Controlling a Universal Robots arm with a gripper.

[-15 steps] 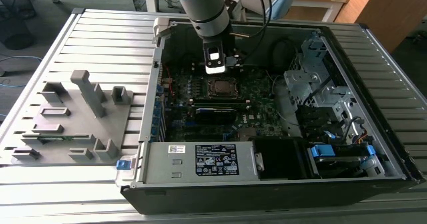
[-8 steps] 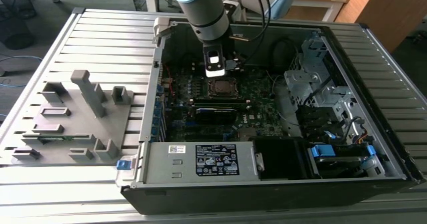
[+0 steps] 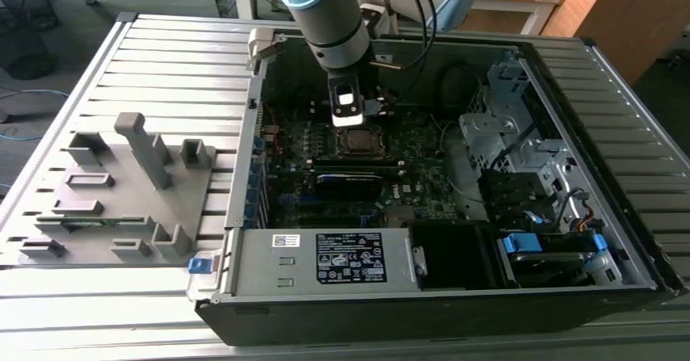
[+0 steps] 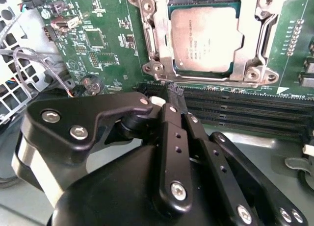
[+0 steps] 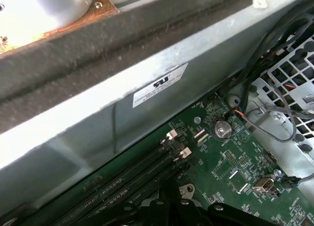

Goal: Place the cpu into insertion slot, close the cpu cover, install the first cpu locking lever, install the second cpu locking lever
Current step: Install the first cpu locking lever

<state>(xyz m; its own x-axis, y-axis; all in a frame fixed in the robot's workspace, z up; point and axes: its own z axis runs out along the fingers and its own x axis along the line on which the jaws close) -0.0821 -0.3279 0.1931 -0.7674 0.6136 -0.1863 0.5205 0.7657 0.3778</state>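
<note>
now, line by line:
claw: the claw (image 4: 175, 99) has its black fingers (image 4: 171, 113) pressed together with nothing between them, tips just beside the lower edge of the socket frame, over the memory slots (image 4: 235, 106).
cpu: the cpu (image 4: 207, 37) lies flat inside the insertion slot (image 4: 152, 35), silver top showing.
cpu cover: the cpu cover (image 4: 248, 49) lies down around the chip.
arm: in the exterior view the arm (image 3: 329, 22) reaches into the open computer case (image 3: 603, 240), above the socket.
surroundings: a grey holder tray (image 3: 119, 191) rests on the slatted desk (image 3: 65, 312), at the exterior view's left.
</note>
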